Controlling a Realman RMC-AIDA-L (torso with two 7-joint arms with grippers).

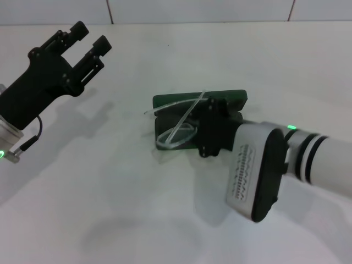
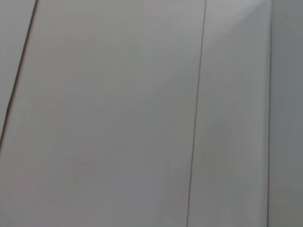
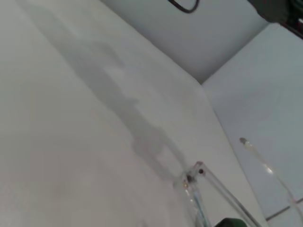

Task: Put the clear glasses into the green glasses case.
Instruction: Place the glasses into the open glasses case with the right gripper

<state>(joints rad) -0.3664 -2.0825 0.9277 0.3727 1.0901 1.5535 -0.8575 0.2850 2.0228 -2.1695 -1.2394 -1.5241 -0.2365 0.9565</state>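
The green glasses case lies open at the table's middle, its lid toward the back. My right gripper hovers over the case, shut on the clear glasses. The glasses hang tilted over the case's left end, with thin temple arms sticking up and out. The right wrist view shows a clear hinge, one temple arm and a sliver of the green case. My left gripper is raised at the far left, open and holding nothing.
A white table spreads all around the case. A white tiled wall runs along the back edge. The left wrist view shows only that wall. The thick right forearm covers the table's right side.
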